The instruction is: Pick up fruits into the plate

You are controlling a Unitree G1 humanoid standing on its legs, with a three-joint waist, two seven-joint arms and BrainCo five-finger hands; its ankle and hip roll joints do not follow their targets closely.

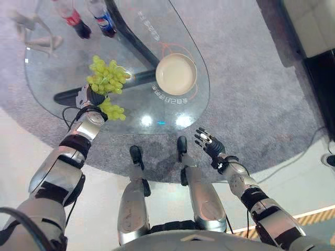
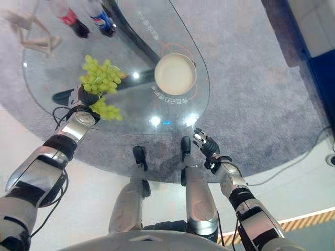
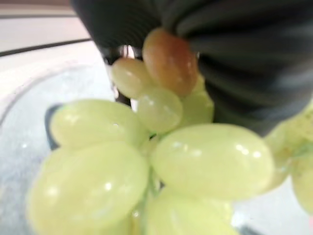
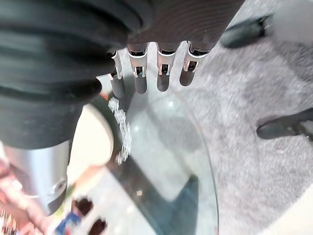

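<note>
A bunch of green grapes [image 1: 107, 78] hangs over the left part of the glass table [image 1: 63, 63]. My left hand [image 1: 87, 97] is shut on the bunch at its middle, with grapes showing both beyond and before it. In the left wrist view the grapes [image 3: 146, 171] sit right against the dark cover, one of them reddish. The cream plate [image 1: 176, 73] rests on the table to the right of the grapes, with nothing in it. My right hand [image 1: 209, 143] hovers open off the table's near edge, fingers [image 4: 164, 78] straight.
Two bottles, one red-labelled [image 1: 76, 23] and one blue-labelled [image 1: 104, 21], stand at the table's far side. A pale stand [image 1: 36, 39] sits at the far left. The table's dark base [image 1: 131, 36] shows through the glass. Grey carpet [image 1: 251, 94] surrounds it.
</note>
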